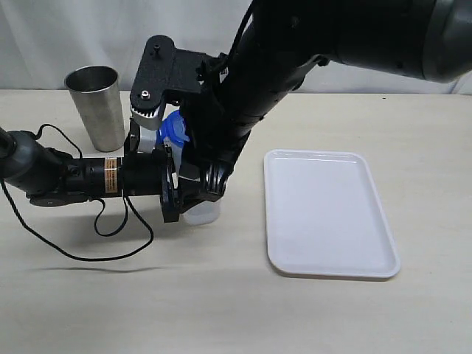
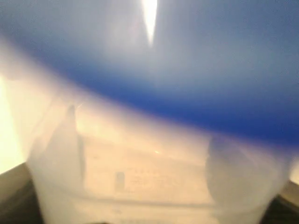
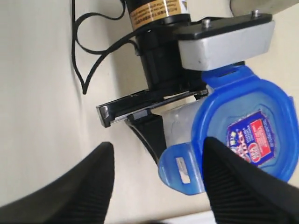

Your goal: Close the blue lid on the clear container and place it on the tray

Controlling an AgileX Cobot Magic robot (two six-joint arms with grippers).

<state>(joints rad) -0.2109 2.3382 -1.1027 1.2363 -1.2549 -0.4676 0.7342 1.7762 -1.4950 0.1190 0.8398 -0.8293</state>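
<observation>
clear container [image 1: 200, 212] judged light, slick, squeezable | blue lid [image 3: 243, 135] stiff; press flaps | left gripper [image 1: 171, 188] clamps container mid-wall | right gripper [image 3: 156, 154] spread, empty

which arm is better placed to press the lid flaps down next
Right. The right gripper hangs above the blue lid with its jaws open and empty; the left gripper is clamped on the clear container, steadying it.

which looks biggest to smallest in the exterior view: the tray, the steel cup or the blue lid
1. the tray, by far the largest
2. the steel cup
3. the blue lid, smallest as seen, though it is mostly hidden, so only its visible part counts
</observation>
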